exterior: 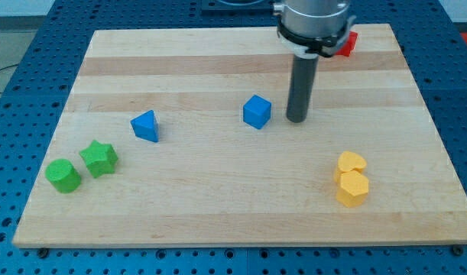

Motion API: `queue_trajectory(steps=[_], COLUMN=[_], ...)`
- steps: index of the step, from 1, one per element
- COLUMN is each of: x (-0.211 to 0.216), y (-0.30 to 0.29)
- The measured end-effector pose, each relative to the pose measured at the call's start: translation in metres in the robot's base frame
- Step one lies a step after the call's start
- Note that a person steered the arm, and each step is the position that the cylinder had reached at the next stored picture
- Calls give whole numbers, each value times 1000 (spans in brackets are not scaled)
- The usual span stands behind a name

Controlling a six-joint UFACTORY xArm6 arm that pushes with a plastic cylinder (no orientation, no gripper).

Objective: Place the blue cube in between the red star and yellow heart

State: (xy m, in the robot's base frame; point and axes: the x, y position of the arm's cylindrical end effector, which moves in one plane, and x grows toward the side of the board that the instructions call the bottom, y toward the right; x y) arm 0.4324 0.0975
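On board [218, 214]: two blue [145, 126] [257, 111], two yellow [351, 162] [352, 188], two green blocks [63, 175] [99, 158]; my bare tip [296, 119] beside blue cube [257, 111].

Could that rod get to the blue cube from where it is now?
Probably yes. My tip sits just to the view's right of the blue cube, with only bare board between them.

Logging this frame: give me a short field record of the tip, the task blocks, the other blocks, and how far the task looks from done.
tip: my tip sits just to the view's right of the blue cube, a small gap between them
red star: at the view's top right, mostly hidden behind the arm
yellow heart: at the view's lower right, touching the yellow hexagon below it
other blocks: blue triangle; green star; green cylinder
task status: cube not yet between star and heart
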Motion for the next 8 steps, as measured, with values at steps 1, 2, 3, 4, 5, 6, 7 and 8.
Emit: queue_trajectory(steps=[1,2,3,4,5,6,7,8], x=[2,-10,-17,-64,-86,-29,-1,-42], y=[-19,-50,-39,-35,-111,-135,-68,59])
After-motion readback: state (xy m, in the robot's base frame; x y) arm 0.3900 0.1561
